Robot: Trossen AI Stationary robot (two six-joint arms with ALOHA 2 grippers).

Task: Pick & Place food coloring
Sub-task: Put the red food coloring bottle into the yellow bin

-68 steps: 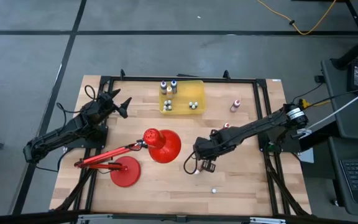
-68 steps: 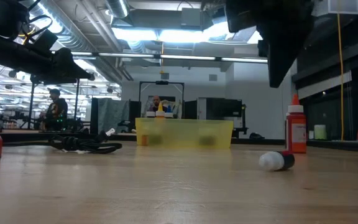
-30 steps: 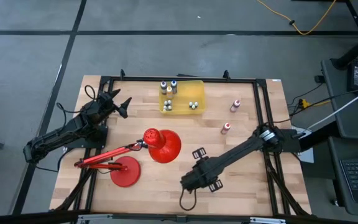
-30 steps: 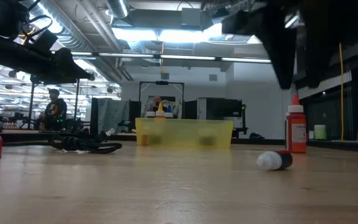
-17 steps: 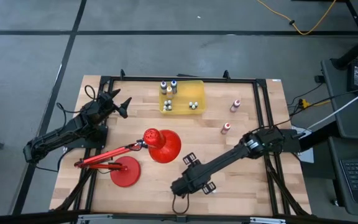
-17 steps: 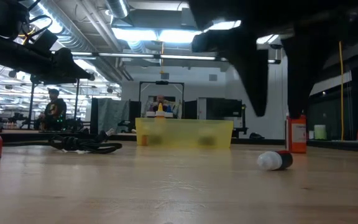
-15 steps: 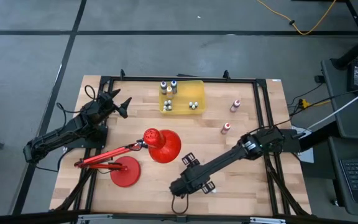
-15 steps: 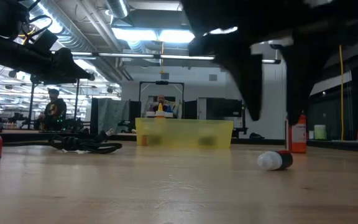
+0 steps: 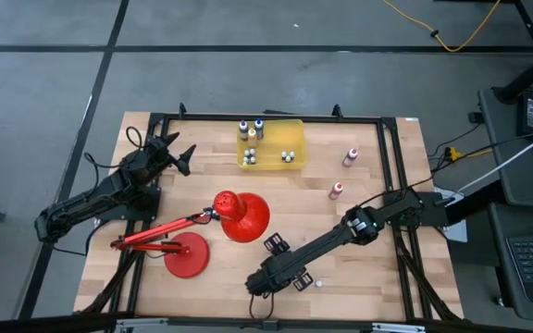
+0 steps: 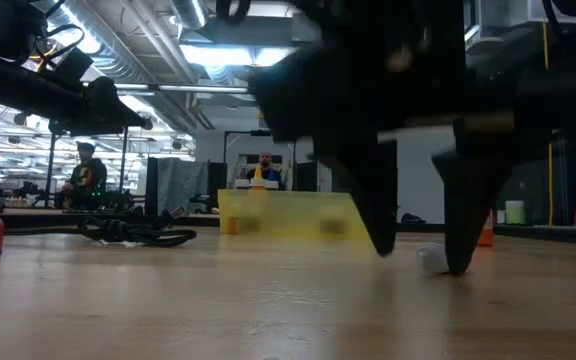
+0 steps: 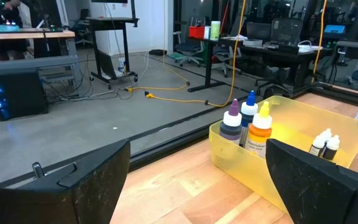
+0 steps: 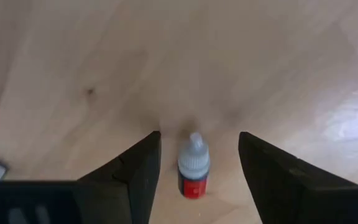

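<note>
A tiny red food coloring bottle with a white cap (image 12: 193, 172) is lying on its side on the light wooden surface (image 9: 359, 268), near the front edge. In the right wrist view its long axis is running straight along the line between the two dark fingers (image 12: 138, 171), with the white cap pointing away from the wrist and the red body toward it. The right gripper (image 12: 197, 165) is hanging low over it with its jaws parted, one on each side of the bottle and touching neither, so nothing is grasped.

A second ago this arm was higher and farther back; it has been swinging forward and down, and in the low view its fingers (image 10: 378, 215) are now reaching the surface and partly hiding the bottle (image 10: 430, 258).

The left gripper (image 9: 176, 152) is waiting, spread wide and empty, near the translucent yellow rectangular bin (image 9: 294, 139) holding more small bottles (image 11: 248, 121).

No label writing is readable.
</note>
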